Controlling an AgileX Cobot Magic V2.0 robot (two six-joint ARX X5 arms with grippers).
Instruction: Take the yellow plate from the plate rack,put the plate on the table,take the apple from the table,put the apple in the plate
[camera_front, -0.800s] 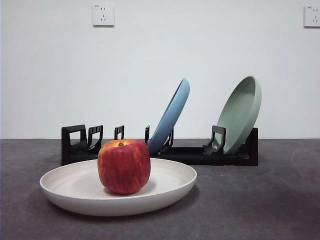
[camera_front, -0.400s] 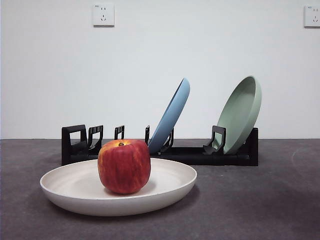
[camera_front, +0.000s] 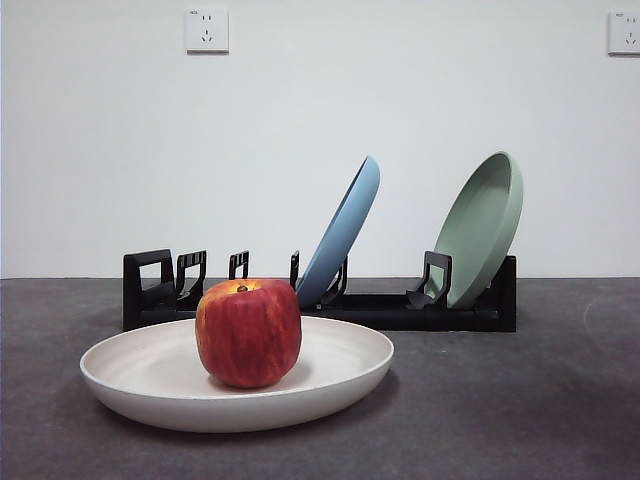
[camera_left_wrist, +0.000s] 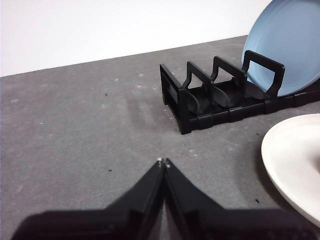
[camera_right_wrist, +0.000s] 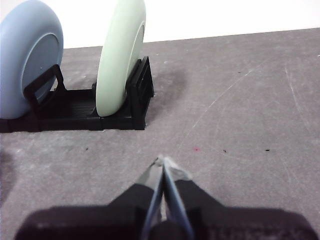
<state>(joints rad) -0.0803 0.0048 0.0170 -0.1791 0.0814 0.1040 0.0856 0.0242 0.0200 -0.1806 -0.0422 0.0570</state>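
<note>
The yellow plate (camera_front: 330, 375), cream and shallow, lies flat on the dark grey table (camera_front: 520, 400) near the front. The red apple (camera_front: 248, 332) stands upright in its middle. Behind them runs the black plate rack (camera_front: 400, 310). In the left wrist view my left gripper (camera_left_wrist: 163, 161) is shut with nothing in it, hovering over bare table near the rack's end (camera_left_wrist: 200, 100), and the plate's rim (camera_left_wrist: 290, 160) shows at the edge. My right gripper (camera_right_wrist: 163, 161) is also shut and empty, over the table beside the rack's other end (camera_right_wrist: 135, 95). Neither gripper appears in the front view.
A light blue plate (camera_front: 345, 225) and a pale green plate (camera_front: 485, 225) lean in the rack's slots; they also show as blue plate (camera_right_wrist: 27, 55) and green plate (camera_right_wrist: 120, 55) in the right wrist view. Two wall sockets (camera_front: 206, 30) sit high on the white wall.
</note>
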